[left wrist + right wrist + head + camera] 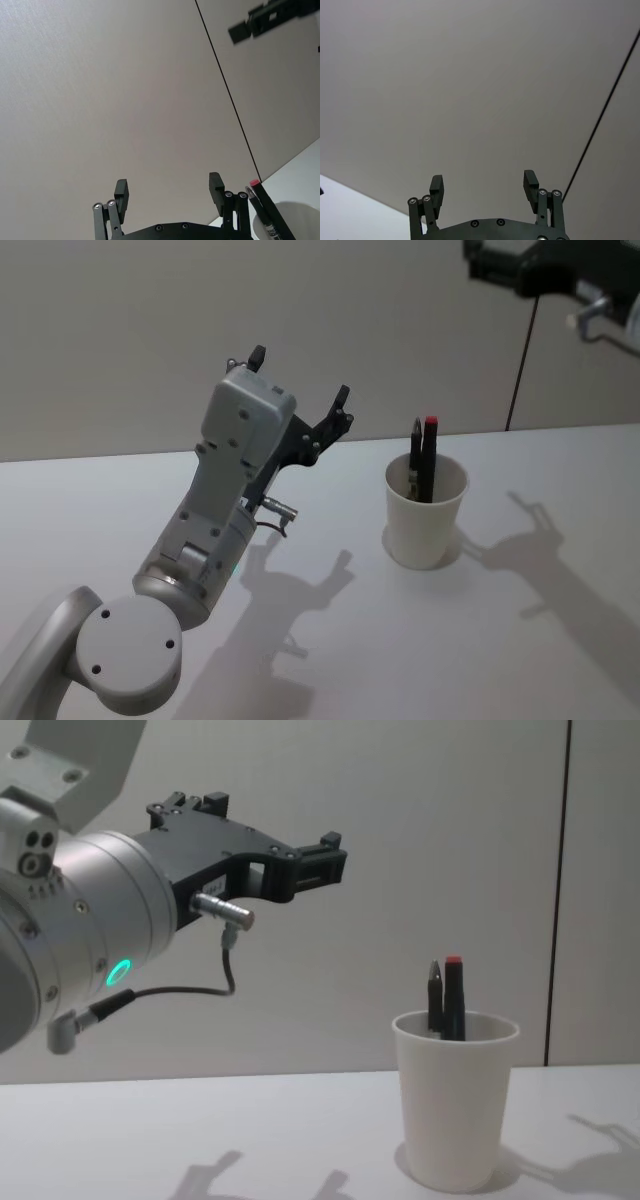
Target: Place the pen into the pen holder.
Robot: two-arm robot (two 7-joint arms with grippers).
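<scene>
The left end effector [300, 395] hangs above the bench [560, 640], spread and holding nothing, to the left of the paper cup [425, 525]. The pen [428, 455] stands inside the cup beside a second dark pen, so the task looks finished. The right end effector [482, 182], also spread, is raised high; nothing stands in the way.

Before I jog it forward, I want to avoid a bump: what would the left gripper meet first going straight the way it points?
Probably the wall. The open left gripper aims up, past the cup beside it; depth is unclear.
</scene>
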